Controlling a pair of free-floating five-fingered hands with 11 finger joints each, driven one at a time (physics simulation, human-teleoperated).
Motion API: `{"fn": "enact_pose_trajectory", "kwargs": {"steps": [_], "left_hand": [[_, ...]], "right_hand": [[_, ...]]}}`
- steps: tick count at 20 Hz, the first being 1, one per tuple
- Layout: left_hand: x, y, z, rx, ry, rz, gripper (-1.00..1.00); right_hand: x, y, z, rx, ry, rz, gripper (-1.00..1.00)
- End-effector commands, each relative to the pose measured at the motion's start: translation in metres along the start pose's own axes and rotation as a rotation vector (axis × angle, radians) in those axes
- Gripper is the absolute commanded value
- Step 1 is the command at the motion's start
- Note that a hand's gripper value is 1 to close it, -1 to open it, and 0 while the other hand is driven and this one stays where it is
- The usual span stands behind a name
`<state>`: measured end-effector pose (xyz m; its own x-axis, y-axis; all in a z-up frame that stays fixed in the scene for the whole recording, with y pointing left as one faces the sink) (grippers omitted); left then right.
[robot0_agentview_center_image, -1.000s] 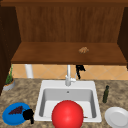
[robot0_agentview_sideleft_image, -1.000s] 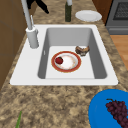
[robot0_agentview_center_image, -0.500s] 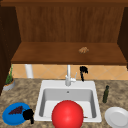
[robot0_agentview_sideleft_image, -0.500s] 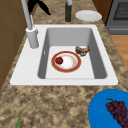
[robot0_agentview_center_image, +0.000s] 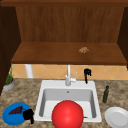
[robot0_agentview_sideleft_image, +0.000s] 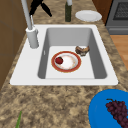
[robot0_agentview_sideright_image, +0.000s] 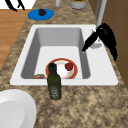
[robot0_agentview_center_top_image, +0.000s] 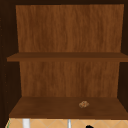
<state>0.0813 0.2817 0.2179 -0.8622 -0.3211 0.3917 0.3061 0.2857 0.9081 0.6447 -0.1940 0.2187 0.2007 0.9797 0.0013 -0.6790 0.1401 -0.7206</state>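
Speckled brown stone countertop (robot0_agentview_center_image: 27, 95) around a white sink (robot0_agentview_center_image: 92, 85), wooden shelves above.
Right hand (robot0_agentview_center_image: 87, 73) hangs relaxed, fingers straight, beside the white faucet (robot0_agentview_center_image: 68, 76); left hand (robot0_agentview_center_image: 28, 115), fingers released, by the blue plate of grapes (robot0_agentview_center_image: 11, 116).

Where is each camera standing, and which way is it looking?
Front view: faces the sink head-on; left hand by the blue plate, right hand beside the faucet.
Left side view: looks along the sink from its left; a hand behind the faucet.
Right side view: looks from the right, past the green bottle; right hand near the faucet.
Upper view: faces the cabinet shelves.
Both side views share the red-rimmed plate.
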Motion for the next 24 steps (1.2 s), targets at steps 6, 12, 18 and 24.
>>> {"fn": "enact_pose_trajectory", "kwargs": {"steps": [6, 12, 18, 24], "left_hand": [[0.0, 0.0, 0.0, 0.0, 0.0, 0.0, 0.0], [0.0, 0.0, 0.0, 0.0, 0.0, 0.0, 0.0], [0.0, 0.0, 0.0, 0.0, 0.0, 0.0, 0.0], [0.0, 0.0, 0.0, 0.0, 0.0, 0.0, 0.0]], "right_hand": [[-0.016, 0.045, 0.016, -0.053, -0.069, -0.029, -1.0], [-0.007, 0.078, 0.0, -0.039, -0.15, -0.03, -1.0], [0.0, 0.119, -0.011, -0.043, -0.252, -0.028, -1.0], [0.007, 0.185, -0.013, -0.085, -0.298, -0.014, -1.0]]}}
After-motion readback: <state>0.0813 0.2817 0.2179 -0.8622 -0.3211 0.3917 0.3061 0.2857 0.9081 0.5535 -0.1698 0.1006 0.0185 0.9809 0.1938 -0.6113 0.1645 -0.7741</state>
